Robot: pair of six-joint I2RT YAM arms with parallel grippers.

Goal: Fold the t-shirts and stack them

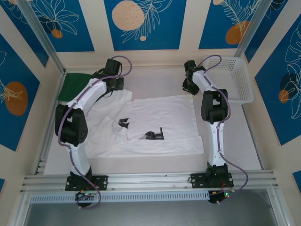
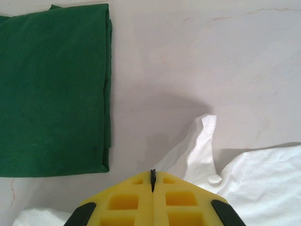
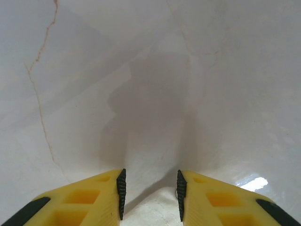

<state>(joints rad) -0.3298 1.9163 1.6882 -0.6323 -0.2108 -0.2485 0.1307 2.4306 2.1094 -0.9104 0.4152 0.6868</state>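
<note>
At table centre: white t-shirt (image 1: 160, 117), black-printed, lying spread flat, not yet folded.

Far-left corner: dark green t-shirt (image 2: 51, 89), lying folded, just beside the white one's raised edge.

Left gripper (image 2: 153, 178): fingers pressing together, appearing to be pinching a peaked fold of white cloth at the shirt's far-left corner.

Right gripper (image 3: 150, 181): fingers standing apart over the far-right corner, a sliver of pale cloth sitting between them, nothing clamped.

Hazards:
- The right fingers may be closing over bare table (image 3: 141, 70) and taking too little cloth, leaving one corner lifting alone and the shirt twisting.
- The thin left pinch may be slipping out under pull.
- Dragged cloth may be catching the green shirt and disturbing its fold.

White mesh basket (image 1: 242, 77): standing at far right, beyond the right arm.
</note>
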